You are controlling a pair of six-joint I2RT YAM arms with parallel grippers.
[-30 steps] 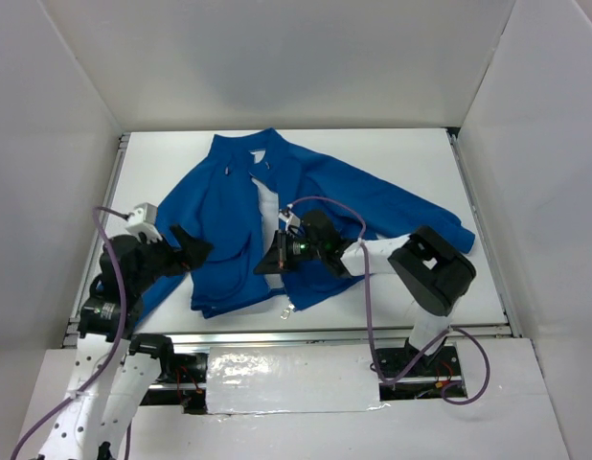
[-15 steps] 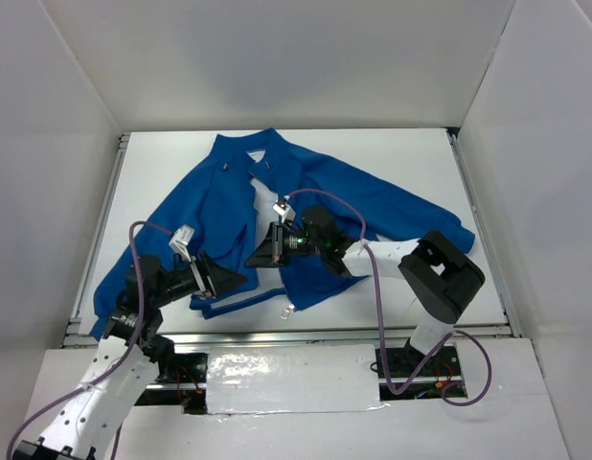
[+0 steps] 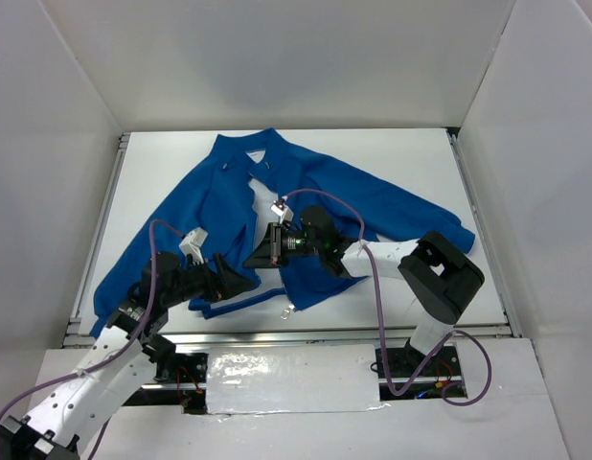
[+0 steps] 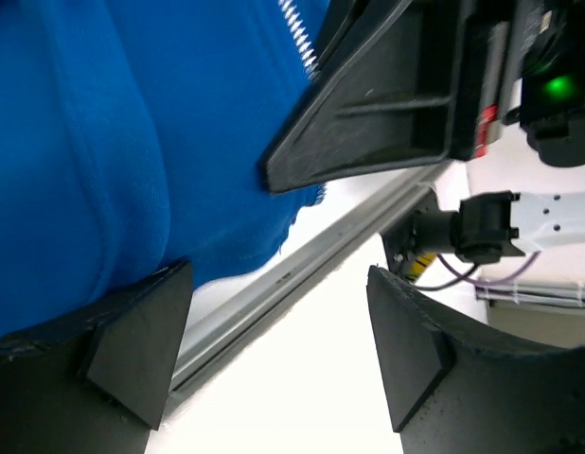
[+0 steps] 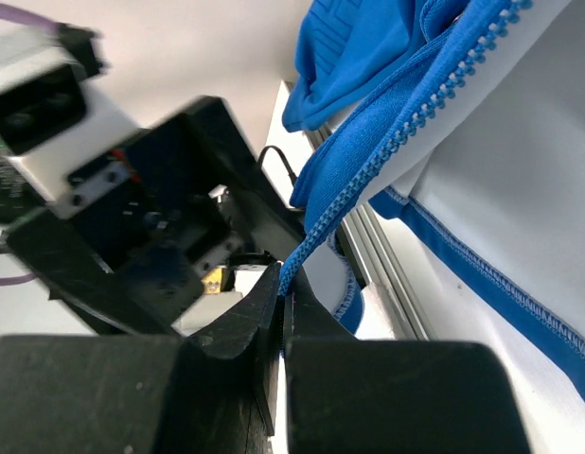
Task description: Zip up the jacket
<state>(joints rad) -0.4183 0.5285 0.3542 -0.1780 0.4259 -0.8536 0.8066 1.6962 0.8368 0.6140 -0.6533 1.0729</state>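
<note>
Blue jacket (image 3: 320, 192), single; right gripper (image 5: 281, 284) clamped on its zipper edge (image 5: 368, 175), left gripper (image 4: 278, 274) apart.

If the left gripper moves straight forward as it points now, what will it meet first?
Most likely the jacket, at its lower edge just ahead of the left gripper. The right gripper holds the fabric behind it. Depth is unclear.

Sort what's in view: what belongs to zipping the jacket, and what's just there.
For the job: jacket; zipper; right pincer, shut on the zipper; left pincer, open at the hem.

Just there: table; rail at its near edge; purple cables.
</note>
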